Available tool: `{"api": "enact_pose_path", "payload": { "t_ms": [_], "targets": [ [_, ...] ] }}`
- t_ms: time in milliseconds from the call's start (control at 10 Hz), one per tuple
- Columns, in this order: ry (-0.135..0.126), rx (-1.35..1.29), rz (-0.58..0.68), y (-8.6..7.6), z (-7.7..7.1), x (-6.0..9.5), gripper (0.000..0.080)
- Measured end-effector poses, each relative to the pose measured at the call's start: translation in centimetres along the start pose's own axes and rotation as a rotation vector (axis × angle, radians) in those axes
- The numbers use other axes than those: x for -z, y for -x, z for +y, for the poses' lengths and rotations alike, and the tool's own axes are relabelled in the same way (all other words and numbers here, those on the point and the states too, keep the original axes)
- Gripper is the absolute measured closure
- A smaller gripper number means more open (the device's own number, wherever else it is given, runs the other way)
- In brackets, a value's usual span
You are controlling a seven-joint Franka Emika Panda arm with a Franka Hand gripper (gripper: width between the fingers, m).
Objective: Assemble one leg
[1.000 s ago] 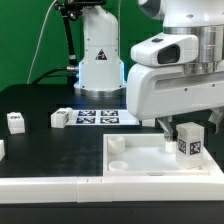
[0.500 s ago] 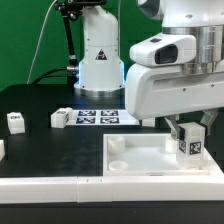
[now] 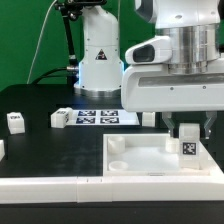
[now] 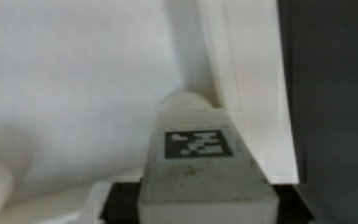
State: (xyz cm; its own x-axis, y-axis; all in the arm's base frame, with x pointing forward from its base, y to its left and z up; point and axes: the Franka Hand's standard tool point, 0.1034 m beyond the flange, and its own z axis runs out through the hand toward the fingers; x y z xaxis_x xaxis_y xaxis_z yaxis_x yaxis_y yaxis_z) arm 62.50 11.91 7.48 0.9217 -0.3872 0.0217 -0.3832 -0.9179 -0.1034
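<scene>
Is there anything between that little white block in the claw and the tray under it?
Nothing visible. The gripper holds the leg upright over the tray near its right end in the exterior view, with only bare tray below it.

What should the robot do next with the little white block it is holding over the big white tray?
Probably let go of it at the tray's corner. The end effector grips the leg upright, tag facing out, at the tray corner on the exterior view's right. The wrist view shows the leg close beside the tray's rim, but whether it is seated cannot be told.
</scene>
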Motion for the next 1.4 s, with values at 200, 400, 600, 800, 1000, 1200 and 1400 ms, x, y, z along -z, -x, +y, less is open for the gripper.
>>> {"api": "enact_pose_path", "payload": {
  "t_ms": [200,400,600,800,1000,1200,1400],
  "targets": [
    [-0.013,-0.227,0.001,-0.08,0.03,-0.03,0.0509],
    [-0.029,-0.519,0.016,-0.11,0.01,-0.02,0.0509],
    [-0.051,-0.692,0.004,-0.27,0.11,0.01,0.0509],
    [-0.063,-0.846,-0.009,-0.31,0.14,0.02,0.0509],
    [-0.062,-0.820,-0.009,-0.27,0.11,-0.02,0.0313],
    [-0.058,-0.733,-0.013,-0.23,0.07,-0.04,0.0186],
    [-0.037,-0.445,-0.024,0.04,-0.13,-0.15,0.0157]
  ]
}}
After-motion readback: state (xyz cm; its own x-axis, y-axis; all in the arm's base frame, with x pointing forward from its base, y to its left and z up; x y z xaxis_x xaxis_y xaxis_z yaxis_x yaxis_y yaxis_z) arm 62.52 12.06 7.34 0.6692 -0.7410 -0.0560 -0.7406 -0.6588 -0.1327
